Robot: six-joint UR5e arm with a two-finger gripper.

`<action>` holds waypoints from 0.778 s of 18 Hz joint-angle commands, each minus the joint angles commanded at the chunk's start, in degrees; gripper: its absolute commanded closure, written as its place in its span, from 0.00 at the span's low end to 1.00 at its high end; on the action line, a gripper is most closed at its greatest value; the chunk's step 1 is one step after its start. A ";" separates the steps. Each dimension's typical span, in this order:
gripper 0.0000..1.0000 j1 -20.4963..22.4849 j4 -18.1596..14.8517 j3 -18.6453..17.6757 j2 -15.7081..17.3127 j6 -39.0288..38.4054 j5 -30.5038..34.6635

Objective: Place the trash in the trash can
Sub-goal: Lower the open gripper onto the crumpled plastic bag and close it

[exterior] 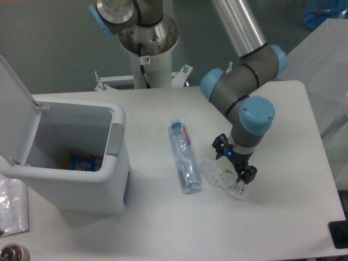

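Observation:
A slim clear bottle (pixel 184 158) with a blue cap and red-pink label lies on the white table, cap pointing away. To its right lies a crumpled clear wrapper (pixel 222 177) with small print. My gripper (pixel 234 161) hangs directly over the wrapper's right part, fingers spread open on either side, one finger (pixel 219 147) up-left and the other down-right. Nothing is held. The big white trash can (pixel 116 179) stands at the left with its lid flipped open; a blue and yellow item lies inside.
The arm's base column (pixel 148 49) rises at the back of the table. A clear plastic bag (pixel 11 209) lies at the lower left beside the bin. A black object (pixel 340 234) sits at the table's lower right corner.

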 joint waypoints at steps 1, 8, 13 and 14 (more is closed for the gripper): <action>0.09 0.00 0.00 0.00 0.09 -0.09 0.00; 1.00 -0.09 -0.17 0.35 0.97 -7.28 -0.26; 1.00 0.17 -0.26 0.87 1.14 -7.47 -0.44; 1.00 0.44 -0.35 1.49 1.23 -7.47 -0.44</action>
